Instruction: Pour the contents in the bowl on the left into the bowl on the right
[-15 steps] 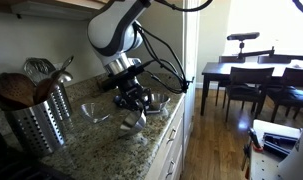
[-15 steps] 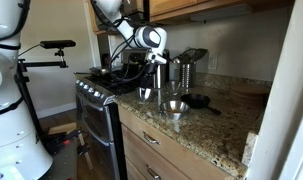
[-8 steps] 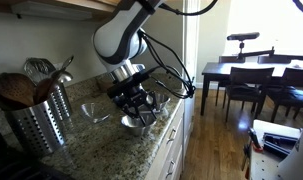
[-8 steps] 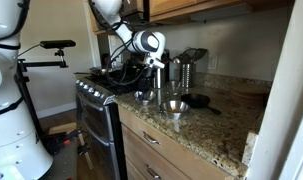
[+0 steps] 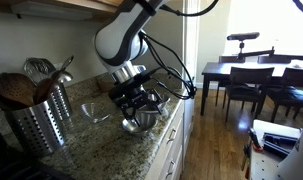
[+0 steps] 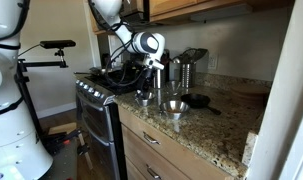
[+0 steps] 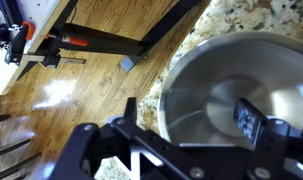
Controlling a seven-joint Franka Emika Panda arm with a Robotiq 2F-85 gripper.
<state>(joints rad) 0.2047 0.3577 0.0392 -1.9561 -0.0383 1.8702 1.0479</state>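
Now lower than a second ago, hand [image 5: 138,104] spread astride rim of metal bowl [image 7: 226,70], one finger inside

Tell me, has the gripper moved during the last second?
Yes, slightly. In an exterior view the gripper has shifted away from the utensil holder, toward the counter's front edge, mostly in the first half second.

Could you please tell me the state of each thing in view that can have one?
steel bowl: upright, looks empty inside.
gripper: open, jaws astride that bowl's rim.
other bowl: upright on the counter, untouched.
utensil holder: upright, filled with utensils.
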